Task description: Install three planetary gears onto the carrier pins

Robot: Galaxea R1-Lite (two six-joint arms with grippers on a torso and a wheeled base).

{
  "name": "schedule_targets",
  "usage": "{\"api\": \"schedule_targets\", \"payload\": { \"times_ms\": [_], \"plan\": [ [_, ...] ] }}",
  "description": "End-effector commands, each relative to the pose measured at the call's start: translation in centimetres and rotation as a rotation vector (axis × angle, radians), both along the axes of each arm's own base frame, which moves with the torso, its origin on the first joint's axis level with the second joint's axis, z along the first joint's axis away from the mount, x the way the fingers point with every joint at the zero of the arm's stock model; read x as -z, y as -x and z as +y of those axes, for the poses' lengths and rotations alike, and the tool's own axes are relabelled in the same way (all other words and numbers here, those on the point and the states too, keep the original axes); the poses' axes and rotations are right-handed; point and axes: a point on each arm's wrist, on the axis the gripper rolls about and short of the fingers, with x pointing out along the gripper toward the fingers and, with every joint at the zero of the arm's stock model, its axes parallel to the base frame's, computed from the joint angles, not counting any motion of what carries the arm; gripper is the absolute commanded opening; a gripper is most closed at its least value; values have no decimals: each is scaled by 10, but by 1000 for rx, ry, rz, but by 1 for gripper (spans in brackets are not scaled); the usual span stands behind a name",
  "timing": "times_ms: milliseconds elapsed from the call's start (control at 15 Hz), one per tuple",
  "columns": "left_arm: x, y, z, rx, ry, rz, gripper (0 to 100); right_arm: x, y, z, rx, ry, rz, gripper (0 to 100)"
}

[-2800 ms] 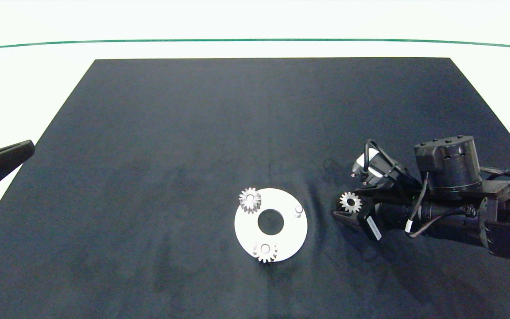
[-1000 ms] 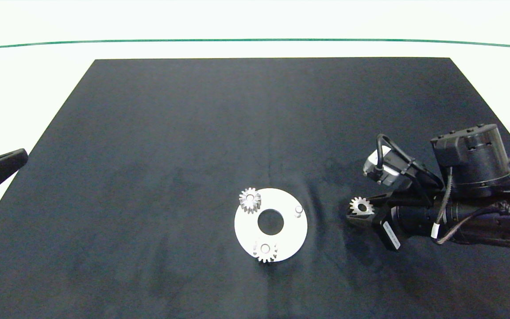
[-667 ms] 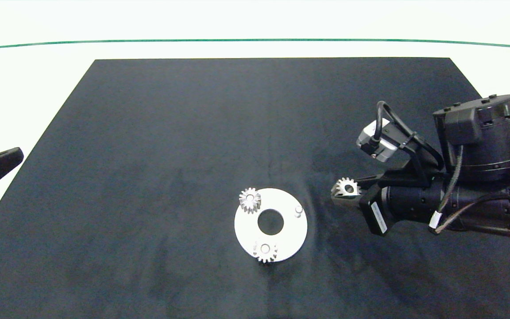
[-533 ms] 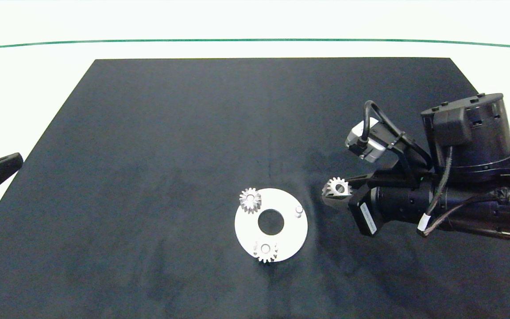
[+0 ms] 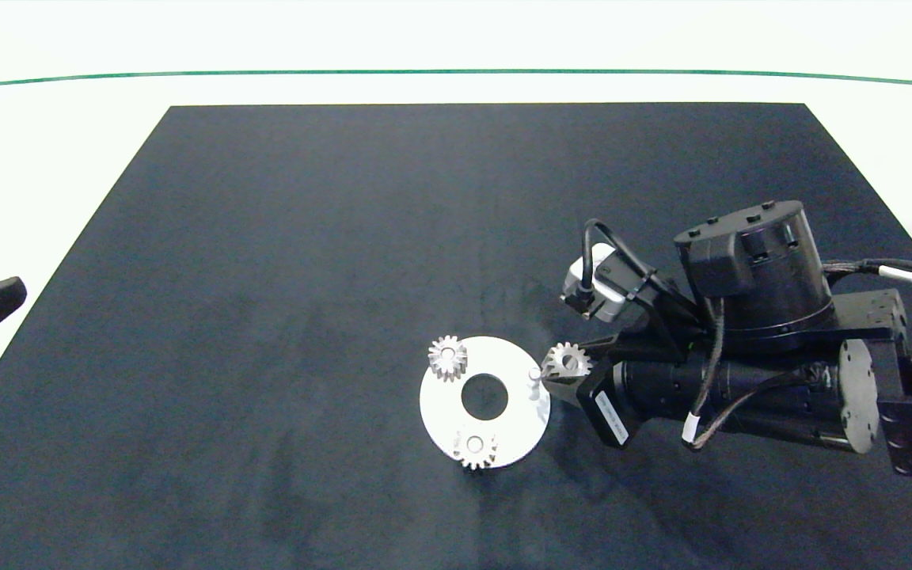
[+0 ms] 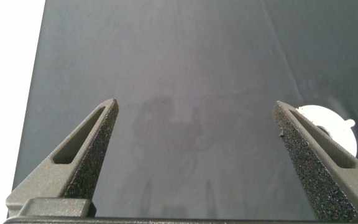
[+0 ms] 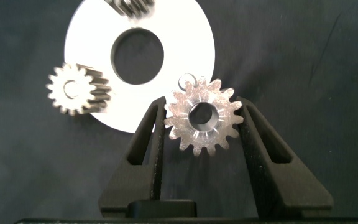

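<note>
Silvery toothed gears, white ring disc with whitish pegs, plain black mat, white desk with thin green line, dark right arm, grey speckled left tool

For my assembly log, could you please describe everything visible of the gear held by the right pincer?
The held gear is small, silvery metal, with pointed teeth and a round centre hole. The right pincer is shut on its toothed rim from two sides, face up. It hangs beside the white disc's edge, near the one bare pin, not yet on it.
</note>
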Motion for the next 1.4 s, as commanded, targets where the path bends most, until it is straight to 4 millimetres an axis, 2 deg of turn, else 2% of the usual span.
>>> {"api": "schedule_targets", "payload": {
  "times_ms": [67, 467, 1400],
  "plan": [
    [0, 1, 0, -3, 0, 0, 100, 10, -6, 5, 2, 25, 19, 25],
    [0, 1, 1, -2, 1, -1, 100, 13, -17, 15, 4, 19, -1, 25],
    [3, 2, 1, -2, -2, 3, 100, 23, -19, 26, -4, 46, 16, 25]
  ]
}}
